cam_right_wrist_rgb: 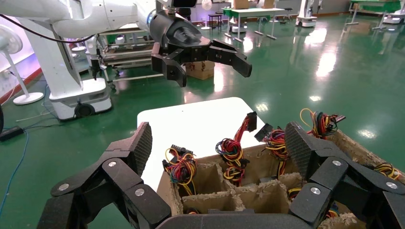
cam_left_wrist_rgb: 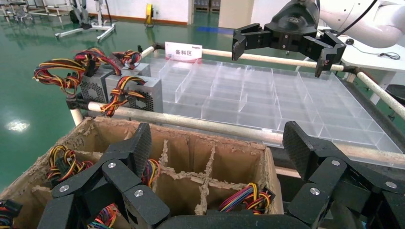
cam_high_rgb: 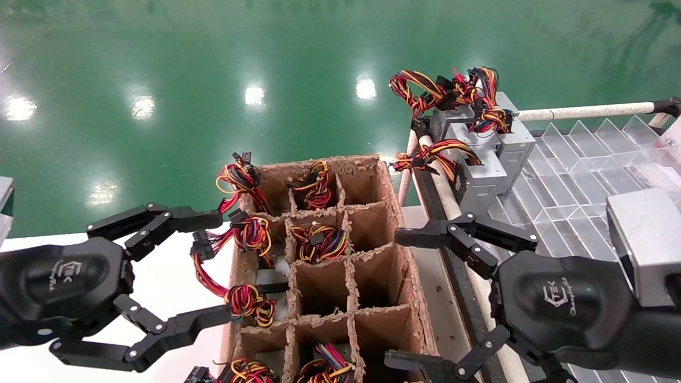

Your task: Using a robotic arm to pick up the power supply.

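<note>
A power supply stands in a middle cell of the cardboard box (cam_high_rgb: 385, 181). Only its coil of red, yellow, purple and black wires (cam_high_rgb: 319, 242) shows; its body is hidden. Other cells hold similar wire bundles (cam_high_rgb: 250, 234), also seen from the right wrist (cam_right_wrist_rgb: 231, 152). My right gripper (cam_high_rgb: 393, 298), with a grey metal box (cam_high_rgb: 644, 244) at its wrist, hangs open over the box's right edge, holding nothing. In the right wrist view its fingers (cam_right_wrist_rgb: 218, 138) frame the box (cam_right_wrist_rgb: 248, 191). My left gripper (cam_high_rgb: 223, 266) is open at the box's left side, near loose red wires.
A clear divided tray (cam_high_rgb: 574, 175) lies right of the box behind a padded rail (cam_high_rgb: 585, 111), with grey power supplies (cam_high_rgb: 479, 170) at its far-left corner. A white table (cam_high_rgb: 159, 282) lies under the left arm. Green floor is beyond.
</note>
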Tool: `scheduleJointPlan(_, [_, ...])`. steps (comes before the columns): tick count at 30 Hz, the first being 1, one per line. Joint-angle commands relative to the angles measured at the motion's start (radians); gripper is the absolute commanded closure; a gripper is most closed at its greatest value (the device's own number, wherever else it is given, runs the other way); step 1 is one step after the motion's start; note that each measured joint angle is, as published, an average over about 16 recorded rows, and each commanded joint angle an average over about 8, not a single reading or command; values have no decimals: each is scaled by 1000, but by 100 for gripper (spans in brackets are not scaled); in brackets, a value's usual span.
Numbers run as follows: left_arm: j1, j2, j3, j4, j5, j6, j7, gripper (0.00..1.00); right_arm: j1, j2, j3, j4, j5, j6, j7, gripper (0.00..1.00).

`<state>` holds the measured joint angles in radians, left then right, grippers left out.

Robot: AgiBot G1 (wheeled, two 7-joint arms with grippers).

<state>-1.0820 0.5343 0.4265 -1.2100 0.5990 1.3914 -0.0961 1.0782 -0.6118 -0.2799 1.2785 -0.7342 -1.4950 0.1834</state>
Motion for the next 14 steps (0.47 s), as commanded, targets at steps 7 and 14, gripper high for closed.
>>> scheduleJointPlan(7, [0, 0, 0, 0, 0, 0, 0, 0, 0, 0, 0, 0, 0, 0, 0, 0])
scheduleJointPlan(14, [0, 0, 0, 0, 0, 0, 0, 0, 0, 0, 0, 0, 0, 0, 0, 0])
